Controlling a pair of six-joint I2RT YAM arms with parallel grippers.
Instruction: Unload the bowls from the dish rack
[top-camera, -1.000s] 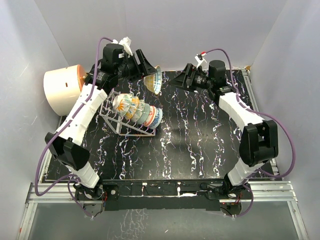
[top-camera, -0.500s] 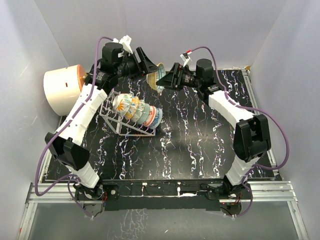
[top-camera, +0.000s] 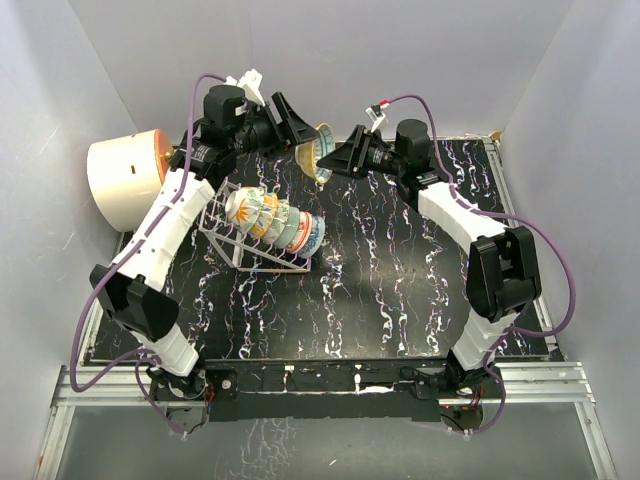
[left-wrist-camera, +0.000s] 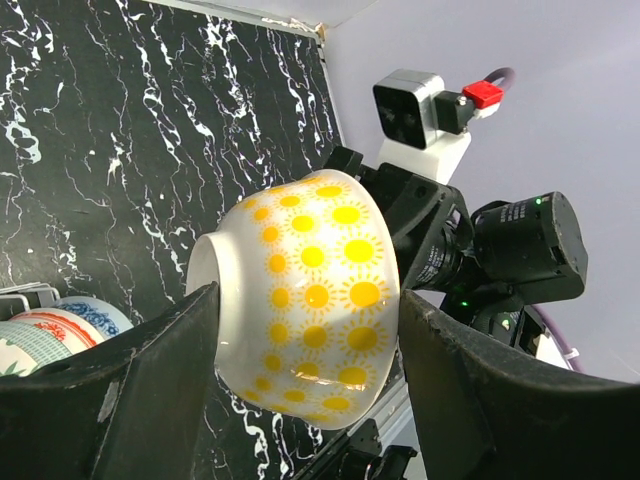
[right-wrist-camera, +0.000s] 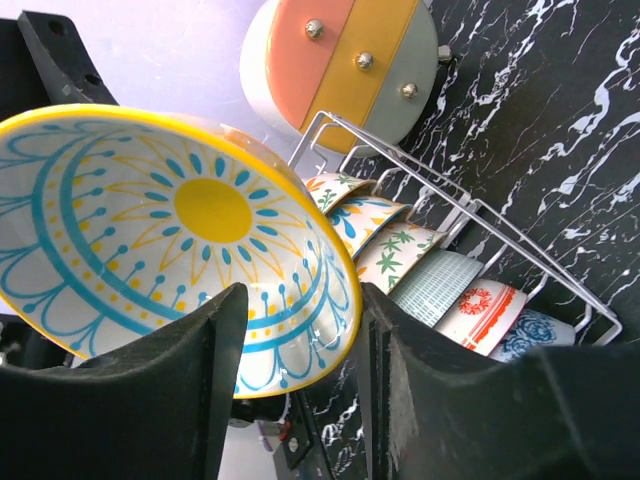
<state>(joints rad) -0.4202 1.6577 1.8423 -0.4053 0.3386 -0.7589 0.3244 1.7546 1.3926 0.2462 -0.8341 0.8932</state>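
Observation:
My left gripper (top-camera: 310, 145) is shut on a white bowl with yellow suns (top-camera: 320, 152), held on its side in the air behind the dish rack (top-camera: 240, 250). In the left wrist view the bowl (left-wrist-camera: 310, 290) sits between my two fingers (left-wrist-camera: 150, 390). My right gripper (top-camera: 335, 160) is open with its fingers either side of this bowl's rim. The right wrist view shows the bowl's inside (right-wrist-camera: 170, 230), a yellow sun with blue lines, one finger (right-wrist-camera: 150, 400) over the inside and the other outside. Several patterned bowls (top-camera: 275, 222) stand on edge in the rack (right-wrist-camera: 470, 215).
A large cream-and-orange cylinder (top-camera: 125, 180) lies at the table's back left, next to the rack; it also shows in the right wrist view (right-wrist-camera: 340, 60). The black marbled table (top-camera: 400, 290) has grey walls on three sides.
My right arm has swung left to the held bowl, and its fingers now straddle the rim. My left gripper has lifted the bowl slightly.

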